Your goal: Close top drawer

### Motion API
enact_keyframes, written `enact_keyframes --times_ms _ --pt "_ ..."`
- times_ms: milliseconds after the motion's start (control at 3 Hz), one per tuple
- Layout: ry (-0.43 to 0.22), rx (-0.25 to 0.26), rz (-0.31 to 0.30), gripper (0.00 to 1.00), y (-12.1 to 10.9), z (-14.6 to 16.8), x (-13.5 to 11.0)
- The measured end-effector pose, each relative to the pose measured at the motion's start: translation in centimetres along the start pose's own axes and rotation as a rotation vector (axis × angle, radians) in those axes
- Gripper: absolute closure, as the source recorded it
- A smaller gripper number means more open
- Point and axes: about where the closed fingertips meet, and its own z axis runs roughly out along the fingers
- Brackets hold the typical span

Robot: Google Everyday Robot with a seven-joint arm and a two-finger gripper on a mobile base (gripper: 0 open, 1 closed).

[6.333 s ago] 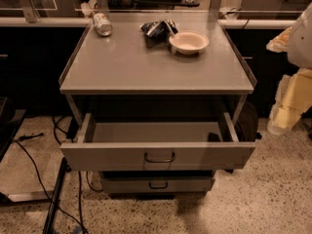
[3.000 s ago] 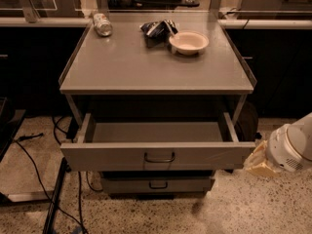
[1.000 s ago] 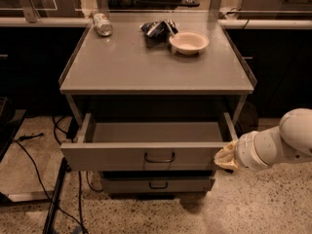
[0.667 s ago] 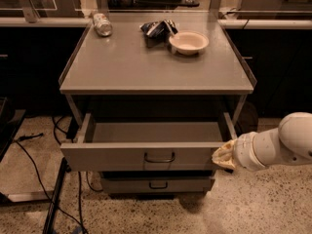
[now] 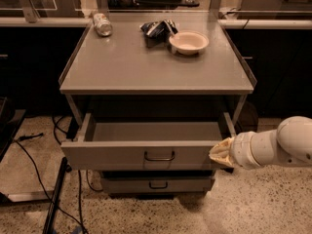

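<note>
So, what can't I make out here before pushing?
Camera view:
Whether the pincer, at the top drawer's right front corner, touches it: hidden by its wrist.
Drawer's back: shadowed under the tabletop.
Lower drawer: mostly under the top one.
Arm: cut by right edge.

I have the arm (image 5: 275, 147) stretched in low from the right edge, sloping steeply down and pointing left. The gripper (image 5: 220, 152) at its tip sits right of centre, under a tan cover.
</note>
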Motion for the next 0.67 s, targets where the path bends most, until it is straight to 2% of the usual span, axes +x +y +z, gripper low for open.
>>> enact_keyframes --times_ms 667 --pt "-0.046 0.046 0.001 1.00 -2.2 1.5 -0.6"
